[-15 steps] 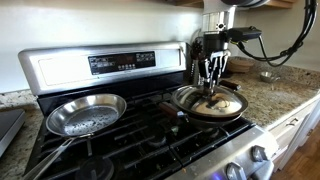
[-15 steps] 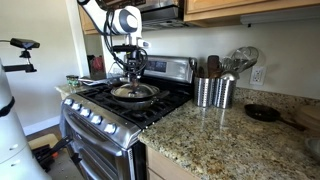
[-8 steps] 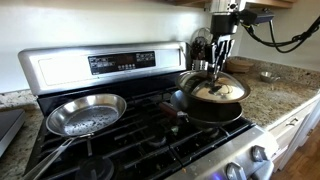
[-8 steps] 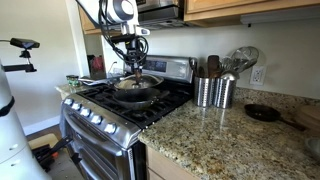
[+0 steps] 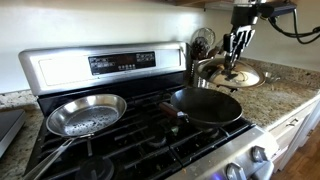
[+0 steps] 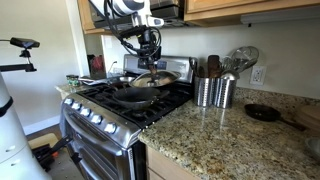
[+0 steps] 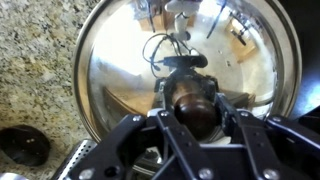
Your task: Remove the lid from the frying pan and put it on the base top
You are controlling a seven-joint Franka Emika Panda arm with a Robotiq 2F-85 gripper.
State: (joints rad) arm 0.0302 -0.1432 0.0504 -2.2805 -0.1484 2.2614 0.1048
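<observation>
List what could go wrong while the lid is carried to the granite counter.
1. The gripper holds the lid only by its small knob; the wide lid could swing or slip.
2. Utensil canisters stand on the base top beside the stove; the rim might hit them.
3. A small dark object lies on the granite below; the lid could land on it, crooked.

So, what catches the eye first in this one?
The tool holds the metal lid by its knob in the air, off to the side of the black frying pan, which sits uncovered on the stove. A shiny silver pan lies on another burner.
</observation>
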